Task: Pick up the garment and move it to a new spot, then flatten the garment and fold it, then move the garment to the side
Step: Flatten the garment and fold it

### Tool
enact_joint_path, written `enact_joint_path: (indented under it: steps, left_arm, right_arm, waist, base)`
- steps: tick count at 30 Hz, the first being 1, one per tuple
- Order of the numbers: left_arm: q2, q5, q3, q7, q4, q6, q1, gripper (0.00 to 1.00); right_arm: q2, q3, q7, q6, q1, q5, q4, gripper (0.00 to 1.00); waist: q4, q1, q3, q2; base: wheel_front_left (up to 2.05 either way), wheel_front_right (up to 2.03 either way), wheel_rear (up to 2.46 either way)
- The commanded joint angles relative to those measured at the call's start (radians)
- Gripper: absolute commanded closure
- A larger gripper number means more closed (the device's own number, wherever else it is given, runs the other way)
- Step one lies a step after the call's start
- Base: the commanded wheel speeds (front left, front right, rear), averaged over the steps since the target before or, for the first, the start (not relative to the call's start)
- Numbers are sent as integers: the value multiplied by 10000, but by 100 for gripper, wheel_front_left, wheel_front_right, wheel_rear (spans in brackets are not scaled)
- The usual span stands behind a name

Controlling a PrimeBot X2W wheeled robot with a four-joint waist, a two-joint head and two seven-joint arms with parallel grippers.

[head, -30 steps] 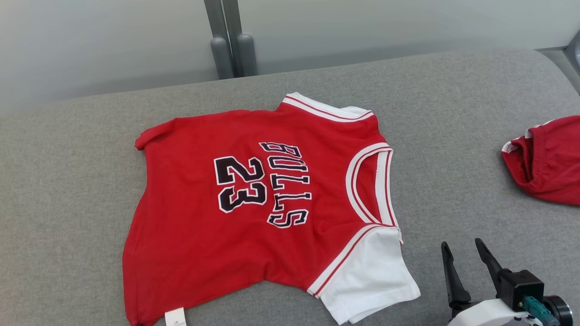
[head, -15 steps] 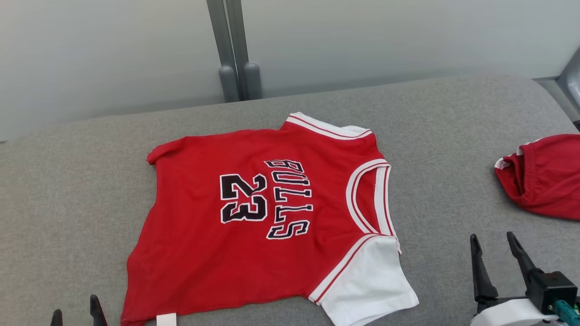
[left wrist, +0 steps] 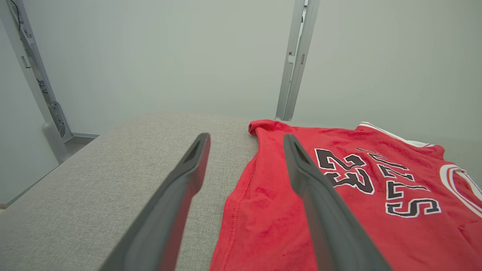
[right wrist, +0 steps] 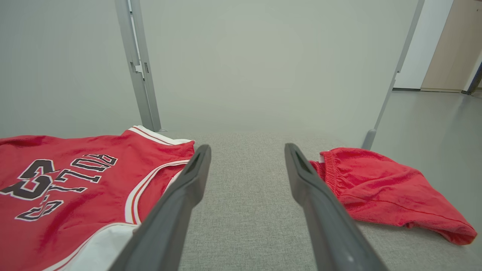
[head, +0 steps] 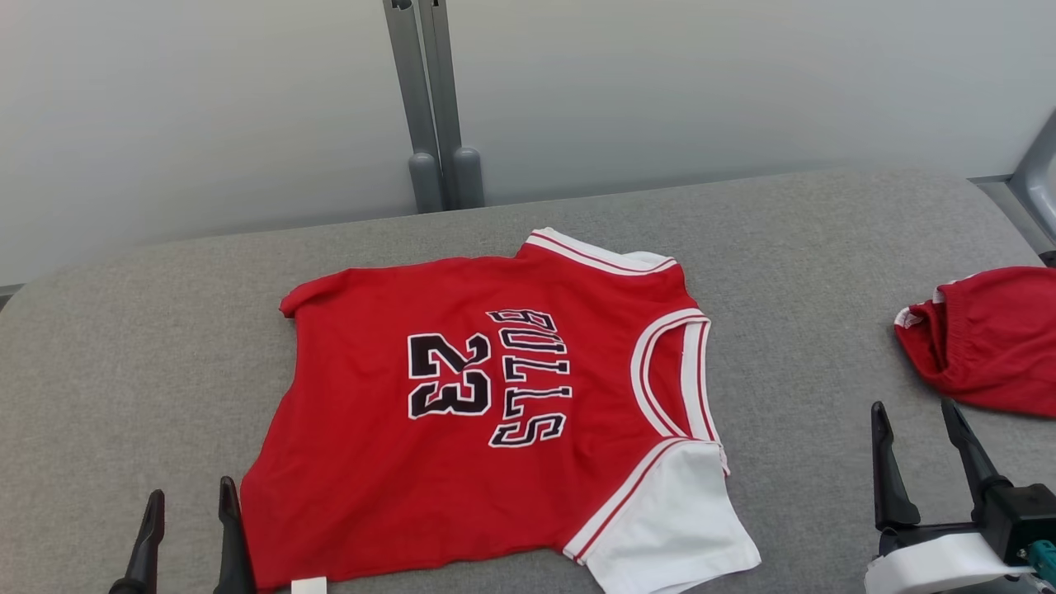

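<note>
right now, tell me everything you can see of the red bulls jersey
The red short-sleeved jersey of soft knit fabric lies spread nearly flat on the grey fabric-covered surface, collar toward the robot's right. It bears black, white-edged "23" and "BULLS". Its white-and-red striped neckline and white near sleeve show; the far hem corner is curled. A white tag sits at the near hem. The open left tool stands beside that hem; contact is unclear.
</note>
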Motion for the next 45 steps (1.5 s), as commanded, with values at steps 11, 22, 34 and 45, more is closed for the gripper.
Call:
enact_joint_path:
  steps: [11, 22, 34, 45]
  left_arm:
    - [-151, 279, 69, -26, 542, -587, -429, 0]
    - [-160, 274, 154, -26, 954, -653, -424, 0]
    - [-162, 184, 234, -27, 982, -665, -385, 0]
    - [-161, 191, 247, -27, 1762, -506, -318, 0]
  right_arm:
    - [-10, 365, -27, -3, 180, -112, -154, 0]
    - [-10, 724, -27, -3, -22, -40, 113, 0]
    - [-10, 819, -27, -3, -59, -117, 161, 0]
    - [-2, 1389, -10, -3, 121, 187, 865, 0]
  waist:
    - [57, 0, -53, -1]
    - [231, 0, -20, -1]
    - [317, 0, 2, -1]
    - [230, 0, 1, -1]
  base:
    - [0, 0, 0]
    - [0, 0, 0]
    - [0, 0, 0]
    - [0, 0, 0]
